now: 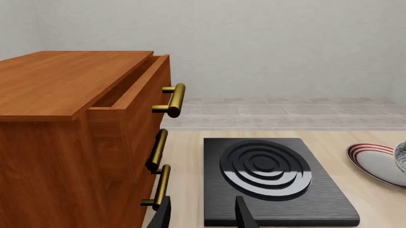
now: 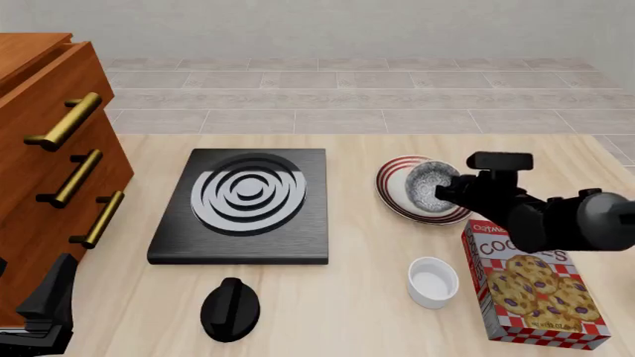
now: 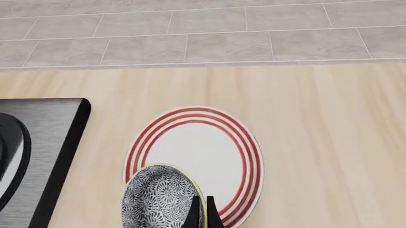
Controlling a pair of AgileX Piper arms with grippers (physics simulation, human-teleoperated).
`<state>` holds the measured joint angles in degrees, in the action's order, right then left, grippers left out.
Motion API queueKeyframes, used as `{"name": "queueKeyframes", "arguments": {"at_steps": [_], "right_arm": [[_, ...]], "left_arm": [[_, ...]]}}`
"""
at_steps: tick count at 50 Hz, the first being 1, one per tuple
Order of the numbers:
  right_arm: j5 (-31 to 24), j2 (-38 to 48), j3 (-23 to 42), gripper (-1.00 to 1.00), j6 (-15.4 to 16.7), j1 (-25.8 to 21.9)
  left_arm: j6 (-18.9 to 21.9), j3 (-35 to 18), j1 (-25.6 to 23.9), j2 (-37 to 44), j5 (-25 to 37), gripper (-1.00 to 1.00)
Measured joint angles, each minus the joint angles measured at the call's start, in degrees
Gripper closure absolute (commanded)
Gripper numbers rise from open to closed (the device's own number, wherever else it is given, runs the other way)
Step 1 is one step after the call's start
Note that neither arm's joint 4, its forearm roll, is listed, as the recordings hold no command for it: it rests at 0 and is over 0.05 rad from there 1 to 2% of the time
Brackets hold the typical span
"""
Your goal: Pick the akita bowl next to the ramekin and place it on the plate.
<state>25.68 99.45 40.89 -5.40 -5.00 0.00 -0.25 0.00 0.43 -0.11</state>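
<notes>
The speckled grey akita bowl [image 2: 427, 184] is over the red-ringed plate [image 2: 395, 187], and my right gripper [image 2: 453, 190] is shut on its rim. In the right wrist view the thin fingers [image 3: 201, 214] pinch the rim of the akita bowl [image 3: 159, 202], which covers part of the plate [image 3: 197, 149]. Whether the bowl rests on the plate or hangs just above it, I cannot tell. The white ramekin [image 2: 433, 281] stands alone nearer me on the table. My left gripper [image 1: 204, 216] is open at the table's near left, beside the cabinet, holding nothing.
A black stove [image 2: 243, 204] with white rings lies left of the plate, with a black knob [image 2: 230, 309] in front of it. A wooden drawer cabinet [image 2: 44, 149] with brass handles stands at the left. A cookie box [image 2: 531, 286] lies right of the ramekin.
</notes>
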Motion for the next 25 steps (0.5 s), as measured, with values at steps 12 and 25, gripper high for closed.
{"name": "queueKeyframes", "arguments": {"at_steps": [12, 25], "right_arm": [[0.80, 1.65, 0.64, 1.00, 0.72, 0.51], [1.27, 2.56, 1.02, 1.00, 1.09, 0.79]], "left_arm": [[0.00, 0.00, 0.00, 0.00, 0.00, -1.00], [0.00, 0.00, 0.00, 0.00, 0.00, -1.00]]}}
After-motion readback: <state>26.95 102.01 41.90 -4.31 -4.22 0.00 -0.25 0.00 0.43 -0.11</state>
